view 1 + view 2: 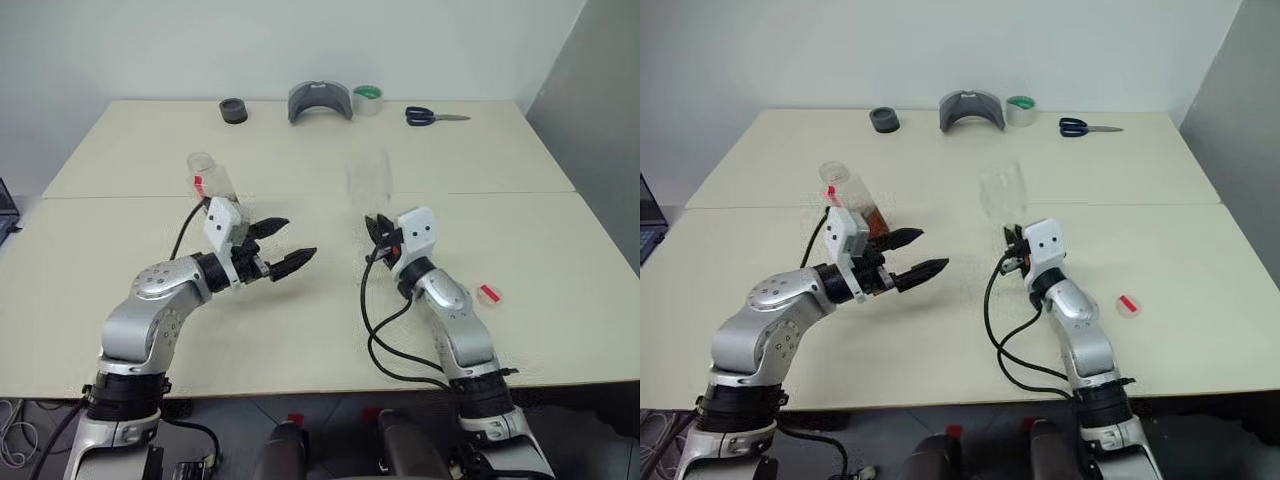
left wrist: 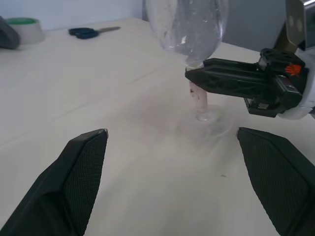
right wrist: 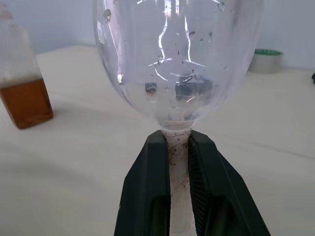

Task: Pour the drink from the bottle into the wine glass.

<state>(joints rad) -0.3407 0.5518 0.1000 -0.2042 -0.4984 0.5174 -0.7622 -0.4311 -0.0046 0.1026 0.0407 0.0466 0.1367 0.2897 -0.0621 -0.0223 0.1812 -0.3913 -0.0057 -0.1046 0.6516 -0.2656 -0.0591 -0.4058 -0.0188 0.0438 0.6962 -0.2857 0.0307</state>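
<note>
The wine glass point(image 1: 368, 178) stands near the table's middle, clear and with no liquid in its bowl. My right gripper point(image 1: 376, 228) is shut on its thin stem point(image 3: 173, 142), just under the bowl. In the left wrist view the glass's foot point(image 2: 209, 119) sits at the tabletop. The bottle point(image 1: 848, 192) stands upright at the left with no cap on its neck. A low layer of the reddish-brown drink point(image 3: 27, 101) lies in it. My left gripper point(image 1: 292, 240) is open and holds nothing. It hovers in front of the bottle and to its right, pointing toward the glass.
A small red cap point(image 1: 488, 293) lies on the table right of my right arm. Along the far edge are a black ring point(image 1: 233, 110), a grey curved object point(image 1: 320, 101), a green tape roll point(image 1: 367, 98) and blue scissors point(image 1: 435, 117).
</note>
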